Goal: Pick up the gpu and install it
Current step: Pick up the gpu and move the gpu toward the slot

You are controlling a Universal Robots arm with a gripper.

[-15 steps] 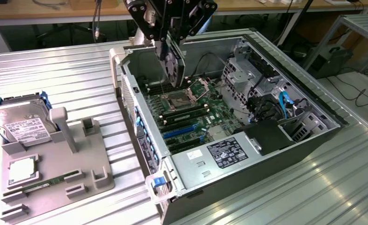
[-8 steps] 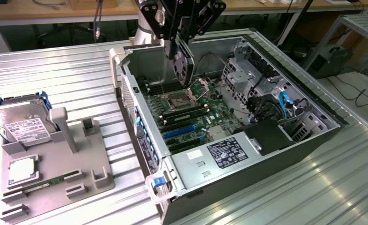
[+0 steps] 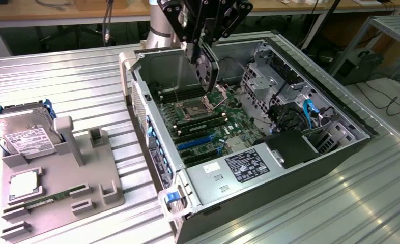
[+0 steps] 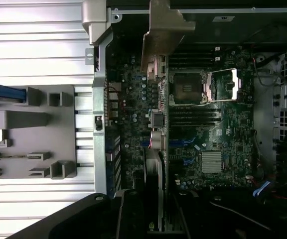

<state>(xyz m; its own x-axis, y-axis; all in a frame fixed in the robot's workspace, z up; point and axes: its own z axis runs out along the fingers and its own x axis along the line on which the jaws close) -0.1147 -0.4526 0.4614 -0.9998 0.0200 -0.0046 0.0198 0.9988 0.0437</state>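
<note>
My tool (image 3: pixel 203 36) gripped the gpu (image 3: pixel 205 71) by its top edge above the open case (image 3: pixel 288 195) | I judged it light, stiff, fragile; edges the safest hold.

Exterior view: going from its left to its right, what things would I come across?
Hard drive → gpu → blue cables → metal rack.
</note>
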